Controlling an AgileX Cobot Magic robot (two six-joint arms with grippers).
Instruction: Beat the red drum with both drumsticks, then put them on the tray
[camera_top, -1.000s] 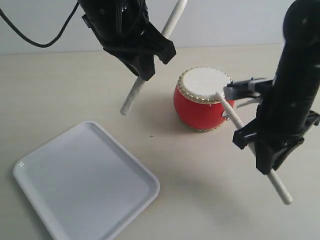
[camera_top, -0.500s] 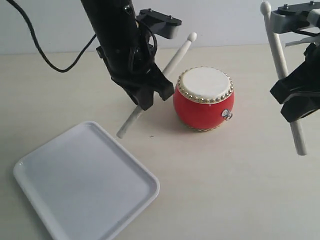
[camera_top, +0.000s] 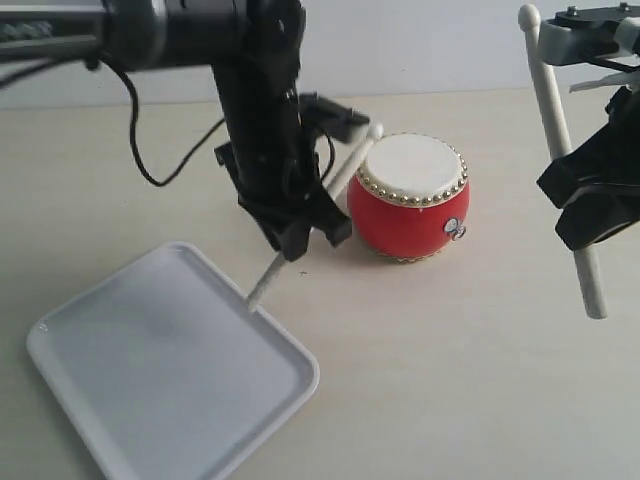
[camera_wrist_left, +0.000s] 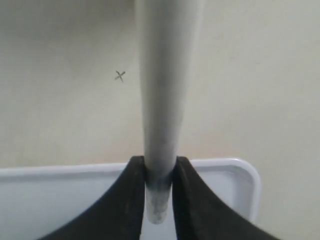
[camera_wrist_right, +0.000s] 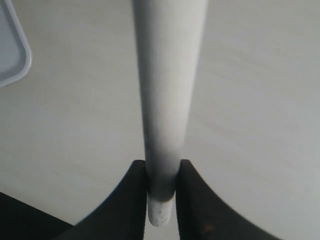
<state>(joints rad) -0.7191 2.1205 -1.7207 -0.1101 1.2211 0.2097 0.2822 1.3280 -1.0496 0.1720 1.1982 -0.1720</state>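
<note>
Nearest in the exterior view, at lower left, lies the tray (camera_top: 150, 390), flat, white, round-cornered with a low rim, resting on the pale surface (camera_top: 450, 380). Just past its far edge, my left tool (camera_top: 300, 238) is clamped on the left drumstick (camera_top: 266, 283), a slim pale stick slanting from the tray's rim up toward the red drum (camera_top: 410, 210). Its rounded tip sits just beside the drum's upper left edge; I cannot tell whether it touches. My left wrist view adds what that view hides: two dark fingers (camera_wrist_left: 125, 200) pressed against the stick on both sides, its blunt end over the tray's rim, and a small cross mark (camera_wrist_left: 119, 75) on the surface beyond. The drum stands upright at centre frame, glossy red barrel, cream skin ringed with gold studs, a small metal ring on its side; neither wrist view shows it. At the right edge, well apart from the drum, my right tool (camera_top: 592, 210) grips the right drumstick (camera_top: 550, 95) nearly upright, rounded tip at the top of the frame, lower end clear of the surface. My right wrist view shows that stick pinched between dark fingers (camera_wrist_right: 192, 200), with one tray corner at upper left.
</note>
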